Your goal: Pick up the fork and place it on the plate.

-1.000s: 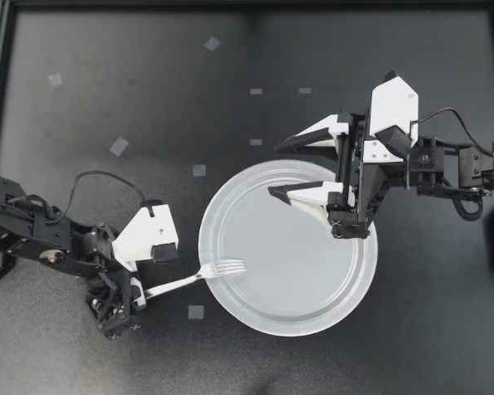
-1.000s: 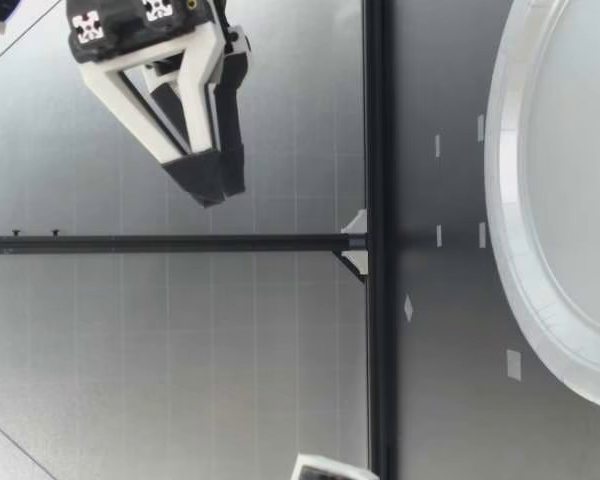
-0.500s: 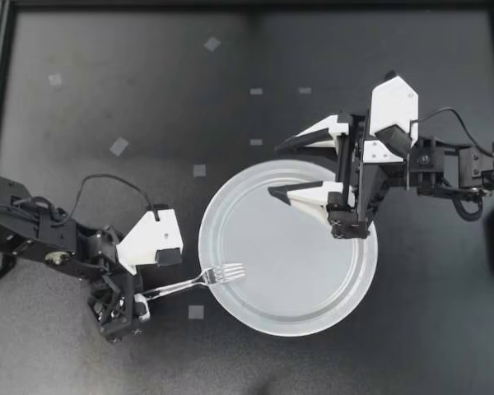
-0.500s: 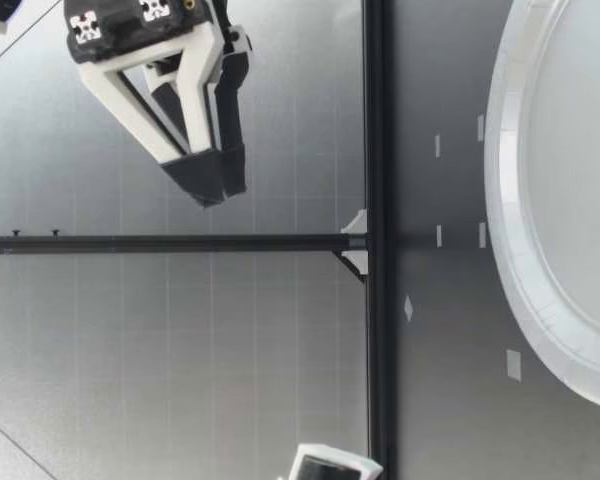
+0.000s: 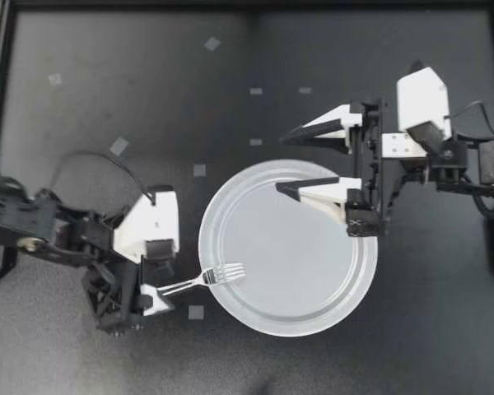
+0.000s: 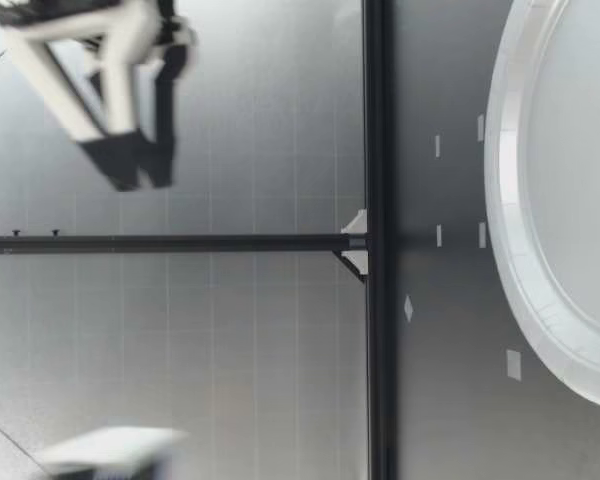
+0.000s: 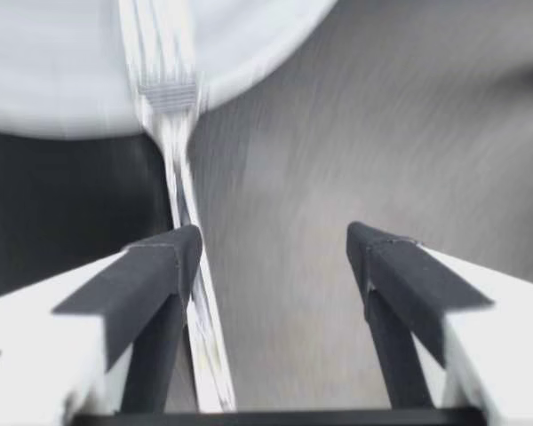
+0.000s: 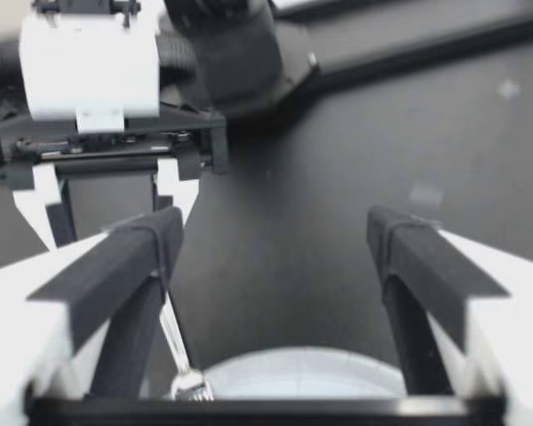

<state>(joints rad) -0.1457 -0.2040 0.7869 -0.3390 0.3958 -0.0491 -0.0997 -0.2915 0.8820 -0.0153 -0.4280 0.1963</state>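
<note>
Since the prior frame, the right pincer [image 5: 284,162], spread, is rising and withdrawing rightward. The left pincer [image 5: 166,276] is moving, spread. The fork [image 5: 199,281] is resting with its tines on the left rim of the plate [image 5: 288,327] and its handle on the table, below the open fingers.

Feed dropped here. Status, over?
Tools open: left tool by fork handle, right tool above plate edge. Fork tines on plate, handle off it. Nothing blocking.

Tape squares [image 5: 118,146] on dark table [image 5: 148,82]
</note>
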